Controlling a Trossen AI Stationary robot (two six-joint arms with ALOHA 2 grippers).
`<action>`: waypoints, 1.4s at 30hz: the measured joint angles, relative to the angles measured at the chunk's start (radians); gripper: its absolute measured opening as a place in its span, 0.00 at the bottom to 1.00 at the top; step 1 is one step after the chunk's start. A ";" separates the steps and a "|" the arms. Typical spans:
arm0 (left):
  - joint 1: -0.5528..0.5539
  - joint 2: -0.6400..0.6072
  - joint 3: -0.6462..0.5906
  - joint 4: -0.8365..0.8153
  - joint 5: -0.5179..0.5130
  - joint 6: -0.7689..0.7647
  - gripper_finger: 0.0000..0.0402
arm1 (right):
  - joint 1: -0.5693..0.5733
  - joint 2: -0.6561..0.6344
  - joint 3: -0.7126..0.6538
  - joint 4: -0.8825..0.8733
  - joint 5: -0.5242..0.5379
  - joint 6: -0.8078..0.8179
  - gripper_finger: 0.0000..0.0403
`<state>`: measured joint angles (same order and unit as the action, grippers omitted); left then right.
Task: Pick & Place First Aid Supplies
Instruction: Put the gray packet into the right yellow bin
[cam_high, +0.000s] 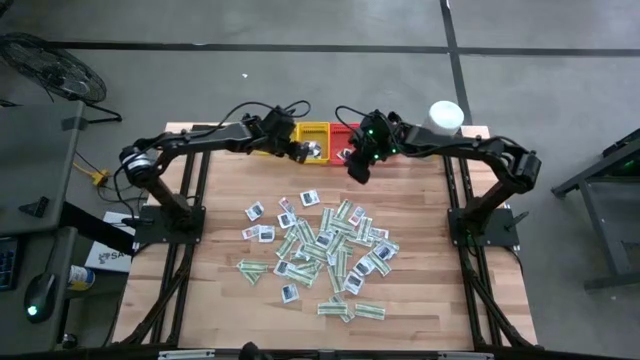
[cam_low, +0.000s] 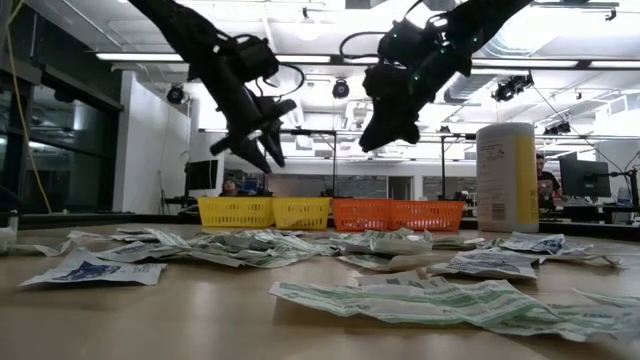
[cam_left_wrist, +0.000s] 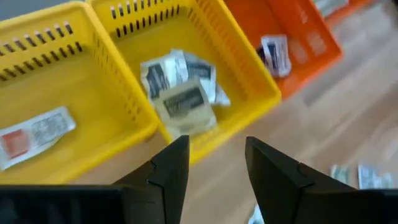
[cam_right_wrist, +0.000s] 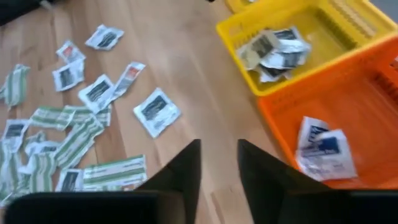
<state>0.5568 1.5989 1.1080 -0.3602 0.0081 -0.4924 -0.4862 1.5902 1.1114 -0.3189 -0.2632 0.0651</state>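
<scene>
The first aid supplies (cam_high: 320, 245) lie scattered flat on the wooden table: white-and-green strips and small white squares, also in the right wrist view (cam_right_wrist: 74, 124). More packets (cam_left_wrist: 180, 84) lie in a yellow tray (cam_high: 312, 135), and two lie in the orange tray (cam_right_wrist: 373, 118). My left gripper (cam_left_wrist: 217, 168) hangs open above the yellow tray's near wall, with nothing between its fingers. My right gripper (cam_right_wrist: 219, 165) hangs nearly closed and empty beside it, over the table just in front of the orange tray (cam_high: 345, 135).
A tall white-and-yellow canister (cam_high: 446, 115) stands at the far right of the table, next to the trays. Another yellow compartment (cam_left_wrist: 56, 93) holds a red-marked packet. Bare wood lies between the trays and the pile.
</scene>
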 joint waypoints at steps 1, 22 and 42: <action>-0.007 -0.008 0.000 -0.020 -0.007 0.013 0.39 | 0.010 0.000 0.000 0.005 0.002 -0.003 0.16; -0.245 -0.026 -0.129 -0.095 -0.037 -0.028 0.39 | 0.192 0.180 0.000 0.280 0.044 0.091 0.00; -0.243 -0.026 -0.293 0.121 0.113 0.047 0.39 | 0.235 0.388 0.000 0.463 0.056 0.060 0.00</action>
<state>0.3138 1.5734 0.8146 -0.2394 0.1211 -0.4454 -0.2516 1.9779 1.1113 0.1442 -0.2071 0.1254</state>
